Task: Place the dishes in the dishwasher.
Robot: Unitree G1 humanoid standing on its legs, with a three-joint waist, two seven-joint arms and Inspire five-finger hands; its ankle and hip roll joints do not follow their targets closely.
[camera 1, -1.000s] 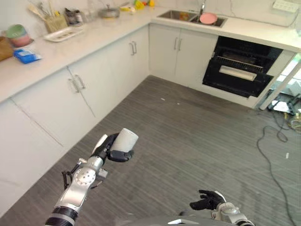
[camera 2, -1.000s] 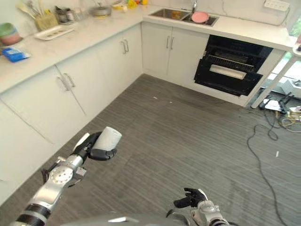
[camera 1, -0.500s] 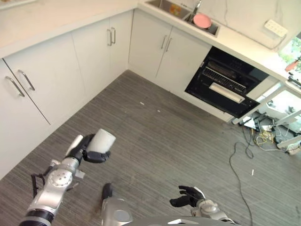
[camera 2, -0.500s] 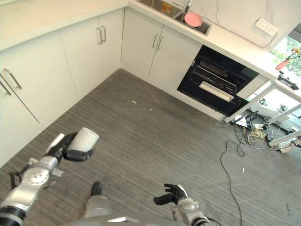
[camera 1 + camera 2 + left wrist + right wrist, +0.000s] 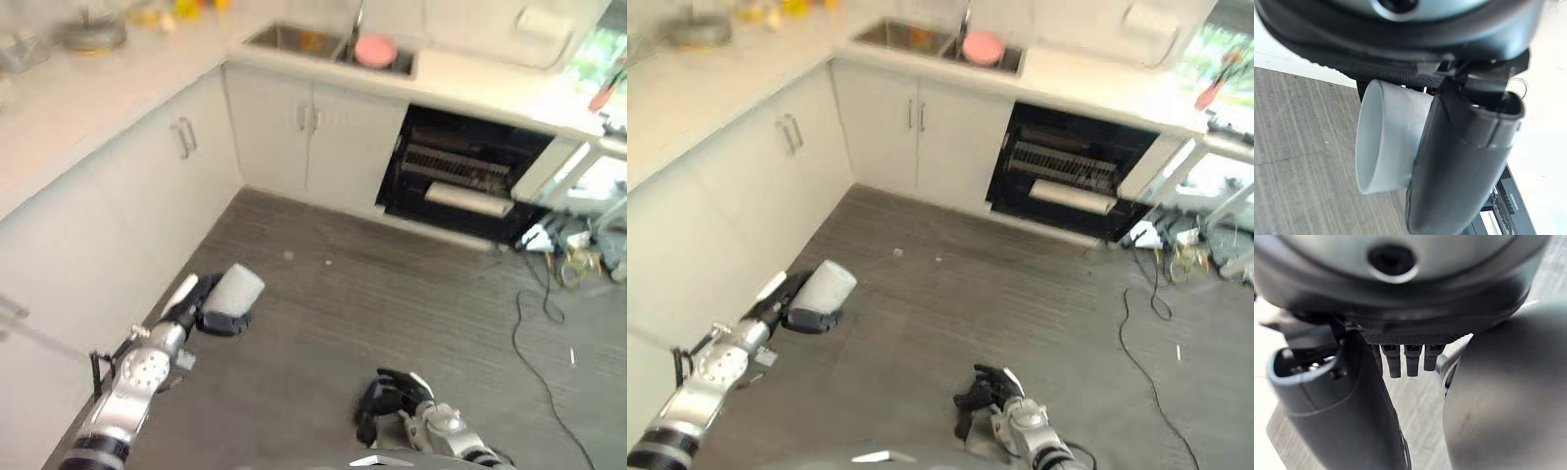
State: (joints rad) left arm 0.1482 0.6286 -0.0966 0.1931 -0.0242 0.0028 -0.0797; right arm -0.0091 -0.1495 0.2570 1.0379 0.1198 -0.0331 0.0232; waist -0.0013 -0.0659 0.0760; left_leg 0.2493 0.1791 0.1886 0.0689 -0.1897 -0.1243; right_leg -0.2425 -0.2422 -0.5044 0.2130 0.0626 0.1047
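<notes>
Head stereo pair looking down over grey floor (image 5: 411, 323) toward corner cabinets (image 5: 921, 137), sharing nearly all; wrist cameras pressed close along each hand (image 5: 1352, 411).

The left hand (image 5: 201, 305) is raised ahead on an extended arm, its fingers curled round a white cup (image 5: 235, 290). The right hand (image 5: 384, 397) is held low, fingers hanging relaxed.

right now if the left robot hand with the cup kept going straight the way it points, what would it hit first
Probably bare floor, then the open dishwasher beyond. The left robot hand holds the white cup pointing roughly that way; the way looks free, though depth is unclear.
</notes>
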